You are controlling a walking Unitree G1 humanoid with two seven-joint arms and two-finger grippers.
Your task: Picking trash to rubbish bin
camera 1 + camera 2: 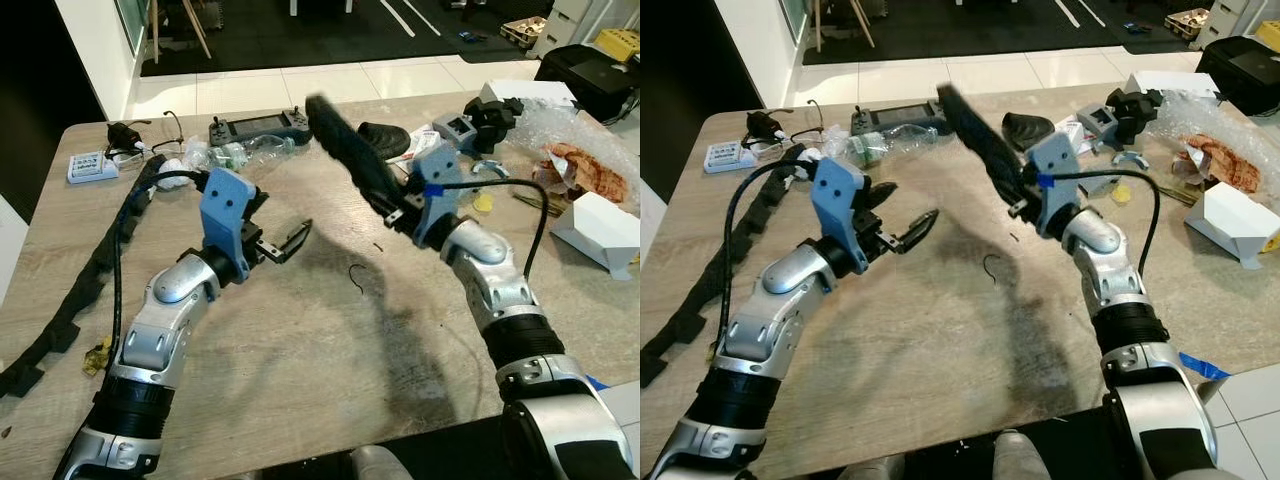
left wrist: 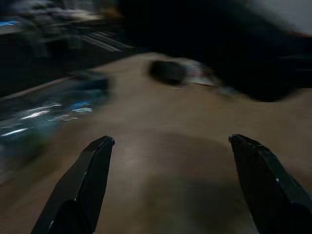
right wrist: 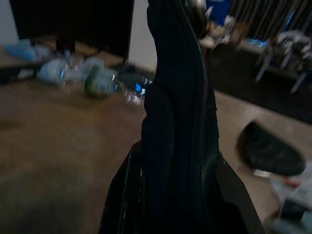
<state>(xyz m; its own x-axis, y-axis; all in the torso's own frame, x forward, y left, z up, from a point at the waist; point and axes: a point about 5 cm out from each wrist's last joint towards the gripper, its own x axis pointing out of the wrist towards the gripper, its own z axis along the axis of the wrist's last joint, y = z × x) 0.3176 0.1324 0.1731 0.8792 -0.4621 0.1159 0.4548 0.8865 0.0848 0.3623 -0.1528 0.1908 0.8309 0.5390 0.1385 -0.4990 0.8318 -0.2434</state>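
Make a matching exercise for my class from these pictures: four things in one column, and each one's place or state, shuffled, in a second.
Things:
1. black foam strip
2. left gripper
3. crushed plastic bottle
4. white box

Places or states:
A. open, held above the wooden table
B. lying near the table's far edge, by the handheld controller
C. on the table's right side
D. clamped in the right gripper, raised off the table

Pairs: 1-D, 2-A, 3-B, 4-C

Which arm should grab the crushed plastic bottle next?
Left, probably. The left gripper hangs open and empty above the table, on the same side as the plastic bottle. The right gripper already has its jaws shut on a black foam strip.
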